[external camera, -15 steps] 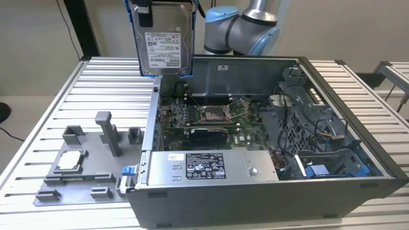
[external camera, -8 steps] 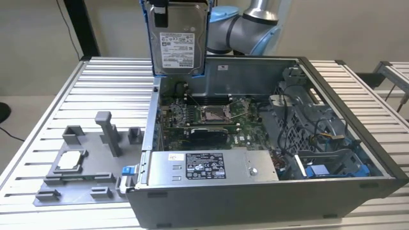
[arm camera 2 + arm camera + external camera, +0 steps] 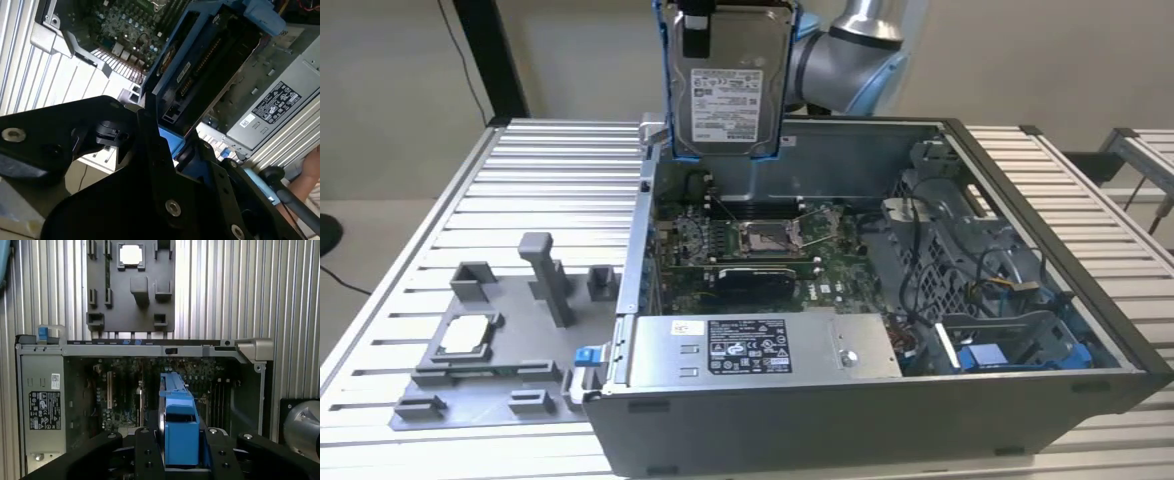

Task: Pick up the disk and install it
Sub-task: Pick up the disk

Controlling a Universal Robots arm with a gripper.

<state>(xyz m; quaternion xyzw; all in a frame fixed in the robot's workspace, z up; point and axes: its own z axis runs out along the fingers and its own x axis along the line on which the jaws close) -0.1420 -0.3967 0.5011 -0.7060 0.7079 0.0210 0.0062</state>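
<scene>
I can see print in several places, but I can read none of it: a white label (image 3: 731,105) on the disk (image 3: 742,40), and a black label (image 3: 750,358) and a small white sticker (image 3: 687,327) on the grey metal box (image 3: 854,352).

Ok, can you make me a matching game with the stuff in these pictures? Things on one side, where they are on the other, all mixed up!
Things:
1. disk
2. small square chip
3. long grey box with the black label

Places:
A. inside the open computer case, along the wall nearest the exterior view's camera
B. in a pocket of the grey holder plate on the table
C. upright in the gripper, above the case

Right pairs: 1-C, 2-B, 3-A.
</scene>
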